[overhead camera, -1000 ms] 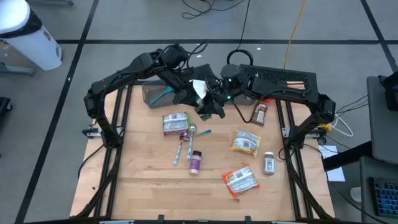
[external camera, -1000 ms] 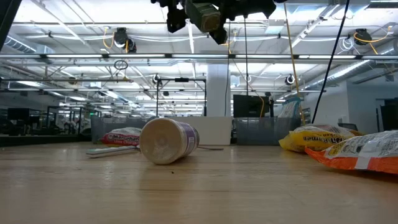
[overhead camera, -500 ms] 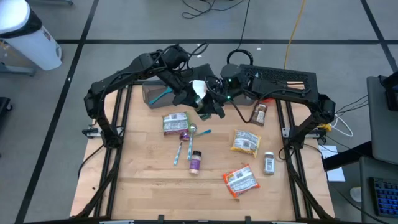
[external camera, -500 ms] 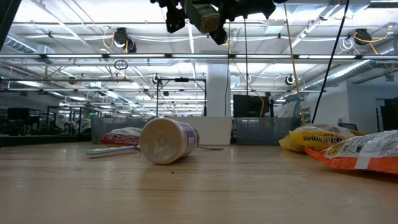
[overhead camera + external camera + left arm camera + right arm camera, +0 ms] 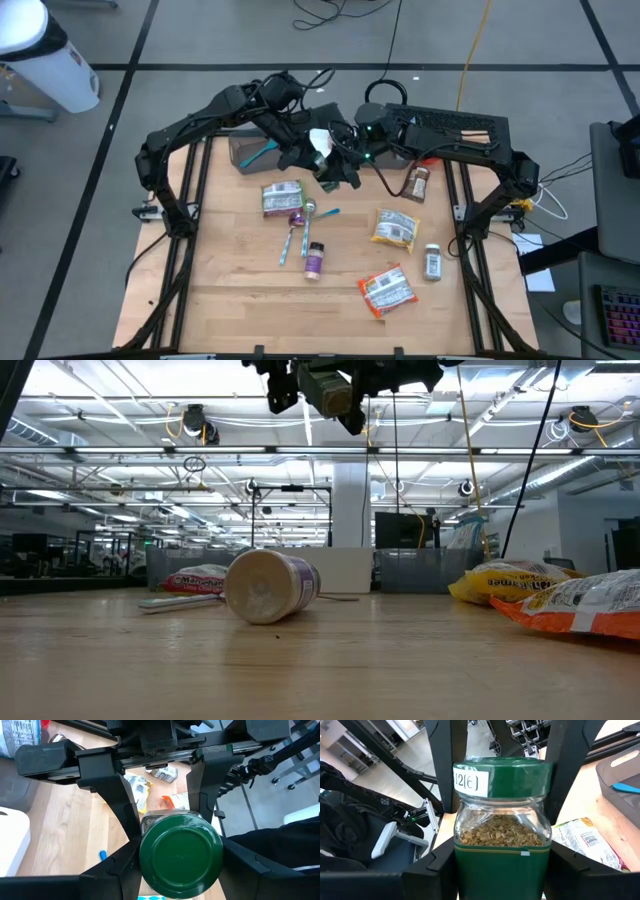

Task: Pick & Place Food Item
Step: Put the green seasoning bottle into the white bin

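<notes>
A glass jar with a green lid, a white label and brown grains inside hangs high over the table's far middle, between my two grippers. My right gripper is shut on its body. My left gripper meets it from the lid end, a finger on either side of the lid. In the low view the jar and both grippers show at the top edge, far above the tabletop. My left gripper has the green lid's rim between its two fingers, which come end-on along the jar's length; its fingers lie against the lid's opposite sides. My right gripper pinches the jar's lower body between its two fingers, which lie across the jar. The jar is lifted clear of the table, its lid turned toward my left gripper.
On the table lie a green-white packet, spoons, a purple jar on its side, a yellow packet, an orange packet and two spice bottles. A grey bin stands at the far left.
</notes>
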`<action>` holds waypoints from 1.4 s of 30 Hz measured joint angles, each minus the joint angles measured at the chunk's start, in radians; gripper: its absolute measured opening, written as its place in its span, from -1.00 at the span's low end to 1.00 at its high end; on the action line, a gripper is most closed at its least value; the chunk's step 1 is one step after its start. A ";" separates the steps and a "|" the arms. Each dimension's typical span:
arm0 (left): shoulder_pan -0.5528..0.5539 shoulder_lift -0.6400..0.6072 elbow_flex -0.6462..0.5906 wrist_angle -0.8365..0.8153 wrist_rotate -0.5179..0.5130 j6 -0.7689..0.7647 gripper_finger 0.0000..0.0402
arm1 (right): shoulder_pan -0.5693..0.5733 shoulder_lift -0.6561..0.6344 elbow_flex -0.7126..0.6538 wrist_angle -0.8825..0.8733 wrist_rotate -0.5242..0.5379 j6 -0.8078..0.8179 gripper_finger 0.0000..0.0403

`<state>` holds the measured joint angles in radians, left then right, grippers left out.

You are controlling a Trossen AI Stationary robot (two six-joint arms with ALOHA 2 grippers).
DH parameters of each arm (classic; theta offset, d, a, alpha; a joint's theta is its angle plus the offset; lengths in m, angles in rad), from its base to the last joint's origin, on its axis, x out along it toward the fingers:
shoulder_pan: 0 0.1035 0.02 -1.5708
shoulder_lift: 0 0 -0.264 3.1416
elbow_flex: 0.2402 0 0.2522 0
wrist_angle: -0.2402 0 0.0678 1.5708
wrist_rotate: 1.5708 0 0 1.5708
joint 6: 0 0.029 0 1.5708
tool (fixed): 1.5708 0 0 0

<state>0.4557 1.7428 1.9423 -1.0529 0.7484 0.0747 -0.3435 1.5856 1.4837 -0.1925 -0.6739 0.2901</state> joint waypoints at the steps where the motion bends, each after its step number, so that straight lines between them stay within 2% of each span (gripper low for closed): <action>1: 0.000 0.000 0.000 0.000 -0.001 0.007 0.05 | 0.000 0.000 0.000 0.000 0.000 0.000 -0.03; 5: 0.000 0.000 0.000 0.000 -0.008 0.031 0.05 | 0.000 0.000 0.000 0.000 0.018 -0.005 -0.03; 6: 0.000 0.000 0.000 0.000 -0.008 0.039 0.05 | 0.001 0.000 0.000 0.001 0.028 -0.006 0.02; 11: 0.000 0.000 -0.001 0.003 -0.013 0.071 0.05 | 0.002 -0.003 0.002 0.023 0.052 0.001 0.54; 15: 0.000 0.000 -0.001 0.003 -0.018 0.085 0.05 | 0.002 -0.003 0.002 0.015 0.064 0.005 0.74; 25: 0.065 -0.006 -0.001 -0.012 -0.075 0.119 0.05 | -0.029 -0.011 0.002 -0.009 0.084 -0.029 0.71; 29: 0.094 -0.020 0.000 -0.033 -0.128 0.144 0.05 | -0.066 -0.019 0.002 -0.054 0.083 -0.034 0.69; 31: 0.108 -0.020 0.022 -0.069 -0.177 0.178 0.05 | -0.087 -0.023 0.002 -0.080 0.090 -0.046 0.69; 36: 0.135 0.011 0.104 -0.147 -0.370 0.249 0.04 | -0.136 -0.038 0.001 -0.127 0.088 -0.049 0.69; 42: 0.167 0.146 0.234 -0.232 -0.372 0.263 0.04 | -0.174 -0.060 0.000 -0.163 0.106 -0.070 0.69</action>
<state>0.6224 1.8889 2.1761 -1.2852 0.3766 0.3379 -0.5179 1.5255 1.4837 -0.3558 -0.5680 0.2200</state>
